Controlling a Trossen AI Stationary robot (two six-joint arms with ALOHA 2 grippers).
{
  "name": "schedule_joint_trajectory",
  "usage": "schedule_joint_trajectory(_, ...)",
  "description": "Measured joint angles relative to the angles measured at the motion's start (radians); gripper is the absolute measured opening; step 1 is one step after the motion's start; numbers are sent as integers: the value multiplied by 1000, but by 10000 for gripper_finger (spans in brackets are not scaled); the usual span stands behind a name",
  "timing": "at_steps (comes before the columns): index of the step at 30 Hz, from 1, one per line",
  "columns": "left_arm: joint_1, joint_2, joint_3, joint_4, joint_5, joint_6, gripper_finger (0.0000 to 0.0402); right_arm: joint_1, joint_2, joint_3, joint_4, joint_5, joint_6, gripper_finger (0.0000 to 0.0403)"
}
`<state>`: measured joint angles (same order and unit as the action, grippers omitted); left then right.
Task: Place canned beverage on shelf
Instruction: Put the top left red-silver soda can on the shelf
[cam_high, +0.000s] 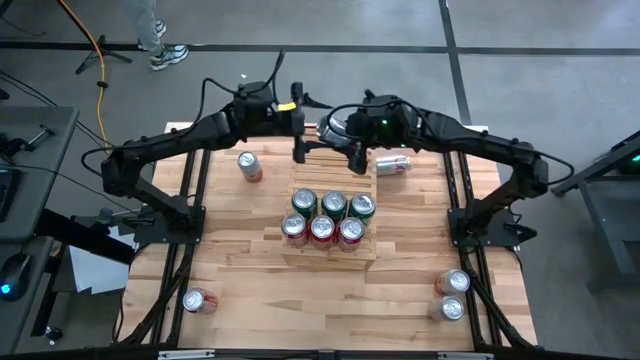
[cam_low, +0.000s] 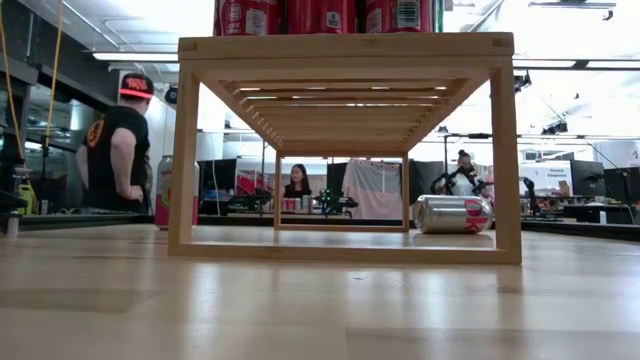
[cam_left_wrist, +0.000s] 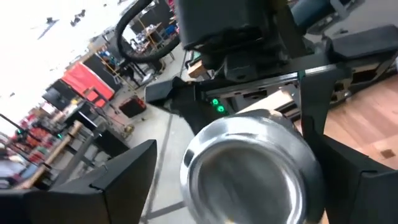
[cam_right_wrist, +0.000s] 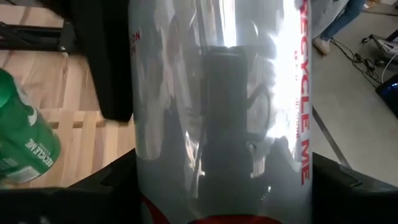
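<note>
A silver can with red lettering (cam_high: 338, 122) is held up over the table's far edge, behind the shelf (cam_high: 330, 240). The shelf is a pale slatted rack with several cans standing on it. My right gripper (cam_high: 352, 138) is shut on the silver can, whose wall fills the right wrist view (cam_right_wrist: 217, 93). My left gripper (cam_high: 306, 130) is open and faces one end of the can (cam_left_wrist: 249, 168). Its fingers (cam_left_wrist: 106, 186) stand on either side of that end. I cannot tell whether they touch it. My right gripper pinches the can's side wall (cam_right_wrist: 146, 180) between its two fingers (cam_right_wrist: 102, 190). The fingers lie across the can. The can is lifted clear of the table and the shelf.
One can lies on its side (cam_high: 392, 163) right of the grippers and also shows in the low view (cam_low: 452, 213). One stands at far left (cam_high: 248, 165). Others stand near left (cam_high: 198, 300) and near right (cam_high: 452, 283). People (cam_low: 120, 150) are in the room behind.
</note>
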<state>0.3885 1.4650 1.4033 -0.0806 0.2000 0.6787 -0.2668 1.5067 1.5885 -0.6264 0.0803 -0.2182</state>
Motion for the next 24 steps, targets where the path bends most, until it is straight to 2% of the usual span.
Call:
schedule_joint_trajectory(10, -10, 62, 0, 18, 4, 57, 321, -5, 19, 15, -43, -5, -103, 283)
schedule_joint_trajectory(20, -37, 83, 1, 5, 3, 34, 321, -8, 19, 15, -62, -24, -172, 283)
schedule_joint_trajectory(24, -49, 84, 0, 4, -7, 34, 304, -15, 19, 15, -64, -29, -180, 283)
